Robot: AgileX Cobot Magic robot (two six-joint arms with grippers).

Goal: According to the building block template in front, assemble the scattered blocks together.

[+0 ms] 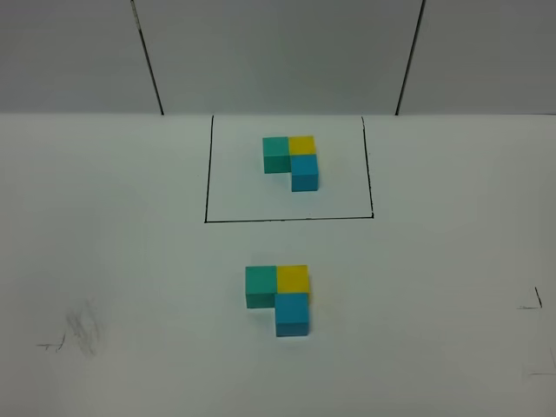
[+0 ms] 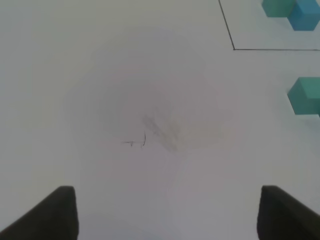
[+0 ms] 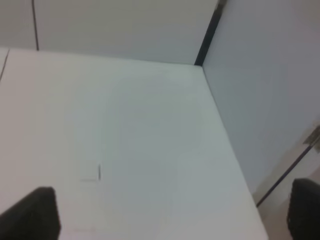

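Observation:
The building block template (image 1: 291, 161), an L of teal, yellow and blue cubes, stands inside a black drawn rectangle (image 1: 206, 174) at the back centre. Nearer the front, the teal block (image 1: 261, 285), yellow block (image 1: 293, 279) and blue block (image 1: 293, 313) sit pushed together in the same L shape. My left gripper (image 2: 167, 215) is open and empty over bare table, well left of the teal block (image 2: 306, 95). My right gripper (image 3: 172, 215) is open and empty near the table's right edge. Neither gripper shows in the exterior view.
Faint pencil marks and a smudge (image 1: 82, 330) lie at the front left, and small marks (image 1: 530, 304) at the right. The table's right edge (image 3: 230, 150) drops off next to a wall. White panels stand behind the table.

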